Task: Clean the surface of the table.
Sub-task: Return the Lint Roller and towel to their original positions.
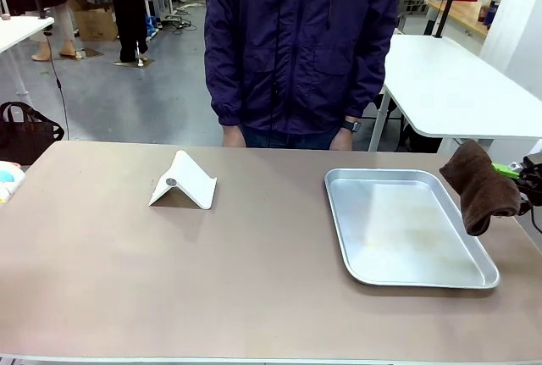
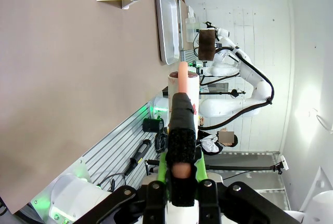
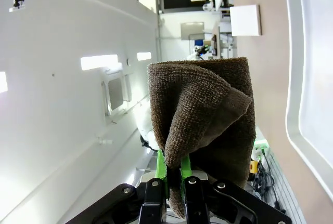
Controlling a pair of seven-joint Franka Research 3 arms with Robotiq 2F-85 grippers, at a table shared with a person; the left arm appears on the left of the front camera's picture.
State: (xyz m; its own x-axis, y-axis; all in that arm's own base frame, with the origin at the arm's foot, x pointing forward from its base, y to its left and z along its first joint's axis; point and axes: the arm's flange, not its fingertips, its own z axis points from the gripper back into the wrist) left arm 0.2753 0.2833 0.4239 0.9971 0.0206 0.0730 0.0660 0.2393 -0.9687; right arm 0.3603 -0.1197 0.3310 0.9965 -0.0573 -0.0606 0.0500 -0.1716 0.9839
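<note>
At right edge of desk (image 1: 254, 289), right jaws (image 3: 174, 174) clenched on brown cloth (image 1: 481, 185), hanging above tray (image 1: 406, 226) rim. Left jaws (image 2: 182, 146) clenched on pink-tipped tool (image 2: 183, 76). Risks: cloth snagging tray, shoving white stand (image 1: 183, 181), slipping mid-wipe.

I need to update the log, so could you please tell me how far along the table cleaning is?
Done: the right pincer is shut on a brown cloth, held above the table's right edge beside the metal tray. In hand: the left pincer grips a white lint roller with a pink handle. Left: wiping, since the cloth hangs off the tabletop.
</note>
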